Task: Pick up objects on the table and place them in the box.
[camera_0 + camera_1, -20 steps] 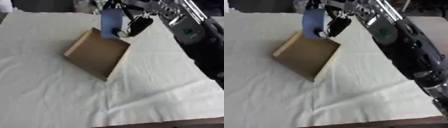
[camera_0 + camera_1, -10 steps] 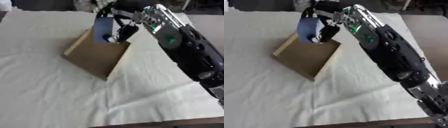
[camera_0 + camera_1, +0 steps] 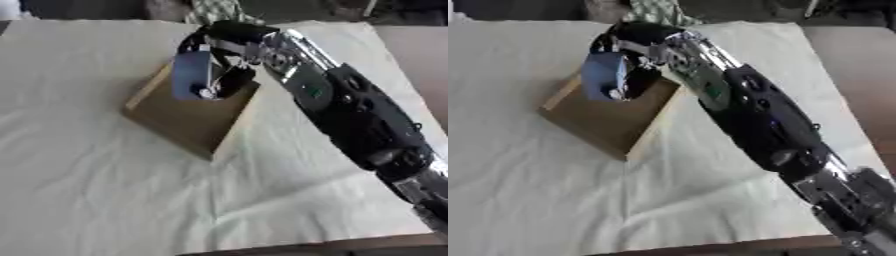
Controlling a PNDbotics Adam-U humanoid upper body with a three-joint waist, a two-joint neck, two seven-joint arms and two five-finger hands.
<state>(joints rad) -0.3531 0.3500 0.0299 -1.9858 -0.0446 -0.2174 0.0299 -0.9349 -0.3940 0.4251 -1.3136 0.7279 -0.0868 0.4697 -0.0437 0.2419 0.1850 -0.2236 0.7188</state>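
The right hand (image 3: 229,75) has its fingers curled round a thick blue object (image 3: 192,75), holding it upright over the open cardboard box (image 3: 188,117), which sits just below it on the white cloth (image 3: 87,190).

From my seat this reads as a lab or test room set up for robot trials — not a home. I see a table (image 3: 411,60) draped in a creased white cloth (image 3: 87,190), its brown edge bare on the right, a plain cardboard box (image 3: 188,122) staged on it, and dark floor with blurred clutter beyond the far edge — I can't make that out.
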